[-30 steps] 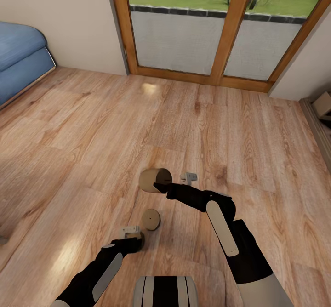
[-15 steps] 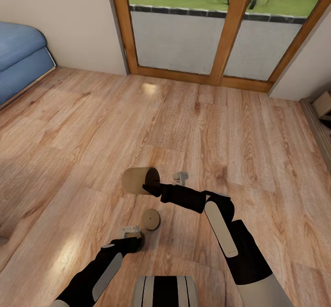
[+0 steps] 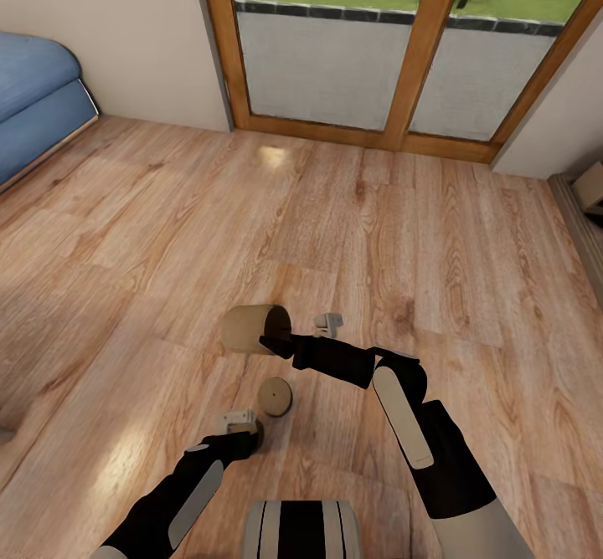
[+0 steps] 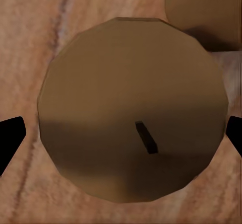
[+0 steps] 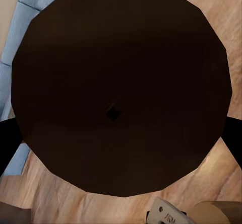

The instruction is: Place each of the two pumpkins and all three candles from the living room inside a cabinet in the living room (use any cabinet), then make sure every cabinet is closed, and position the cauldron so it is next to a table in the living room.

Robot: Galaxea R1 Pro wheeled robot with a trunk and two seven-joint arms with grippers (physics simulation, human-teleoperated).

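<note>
Three candles are on record, all on or above the wooden floor [image 3: 167, 207] ahead of my base. From the head camera, going left to right: my left gripper [image 3: 243, 432] sits low over one candle [image 3: 254, 435], of which little shows there beneath the wrist; just beyond stands a second candle [image 3: 275, 396], upright, round top facing up; further out, my right gripper [image 3: 270, 343] carries the third candle [image 3: 251, 328] tipped on its side, clear of the boards. The left wrist camera supplies what the head view lacks: the first candle [image 4: 132, 110] end-on, a tan faceted disc with a short dark wick, a black fingertip [image 4: 10, 136] on either side. I cannot tell whether those fingers are pressing on it. The neighbouring candle's edge shows at a corner [image 4: 201, 10]. The right wrist camera shows the third candle [image 5: 121, 88] end-on in deep shadow, fingers closed against its sides, clamping it. A blue sofa [image 3: 33, 115] lies far left.
</note>
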